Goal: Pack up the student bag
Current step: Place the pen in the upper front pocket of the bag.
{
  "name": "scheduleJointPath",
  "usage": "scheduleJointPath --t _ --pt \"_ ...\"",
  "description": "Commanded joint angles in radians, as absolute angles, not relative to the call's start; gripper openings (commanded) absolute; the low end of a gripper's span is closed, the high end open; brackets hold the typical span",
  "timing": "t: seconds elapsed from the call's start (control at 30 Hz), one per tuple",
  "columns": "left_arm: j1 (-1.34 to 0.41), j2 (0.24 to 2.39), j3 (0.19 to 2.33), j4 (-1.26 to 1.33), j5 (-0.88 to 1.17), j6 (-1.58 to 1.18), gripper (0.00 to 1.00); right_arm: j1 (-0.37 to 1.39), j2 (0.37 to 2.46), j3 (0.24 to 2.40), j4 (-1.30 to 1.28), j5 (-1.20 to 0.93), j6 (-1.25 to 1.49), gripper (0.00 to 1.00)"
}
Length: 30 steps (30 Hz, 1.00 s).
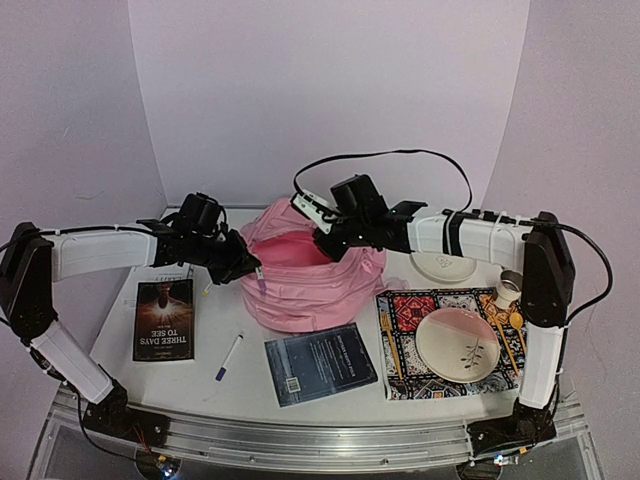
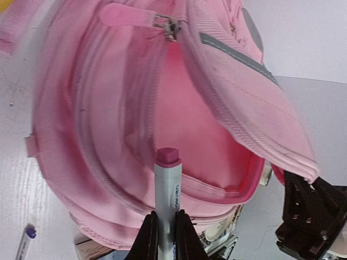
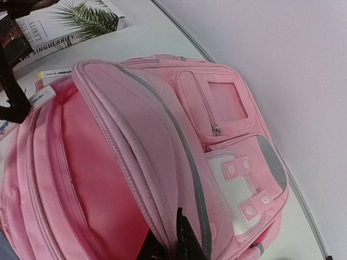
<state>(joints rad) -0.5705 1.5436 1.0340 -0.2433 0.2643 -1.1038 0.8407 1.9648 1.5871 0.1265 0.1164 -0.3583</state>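
Your left gripper (image 2: 166, 234) pinches a marker (image 2: 167, 181), cap pointing into the open student bag (image 2: 103, 135) just ahead; right gripper (image 3: 169, 244) clamps its rim.

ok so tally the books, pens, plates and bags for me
books: 3, black book, blue book, white book
pens: 2, marker in left gripper, blue-capped pen
plates: 2, pink plate, white plate
bags: 1, student bag
total: 8

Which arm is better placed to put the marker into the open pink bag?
Left. The left hand is shut on the marker, which points at the open mouth of the student bag. The right hand pinches the bag's flap and holds it open, so it is not free.
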Motion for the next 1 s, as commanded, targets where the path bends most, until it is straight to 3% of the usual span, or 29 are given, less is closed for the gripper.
scheduleJointPath --t 0.0,0.43,0.8,0.97 --pt "-0.568 1.579 1.085 -0.095 0.365 -1.189 0.00 0.868 1.920 1.630 0.204 0.099 -0.324 0.00" --pt "-0.568 1.700 1.161 -0.005 0.311 -1.284 0.01 0.887 1.930 1.641 0.204 0.107 -0.312 0.00" --pt "-0.565 1.723 1.126 0.121 0.161 -1.449 0.13 0.894 1.933 1.646 0.204 0.116 -0.295 0.00" --pt "-0.565 1.735 1.132 0.140 0.147 -1.479 0.30 0.896 1.933 1.645 0.204 0.124 -0.294 0.00"
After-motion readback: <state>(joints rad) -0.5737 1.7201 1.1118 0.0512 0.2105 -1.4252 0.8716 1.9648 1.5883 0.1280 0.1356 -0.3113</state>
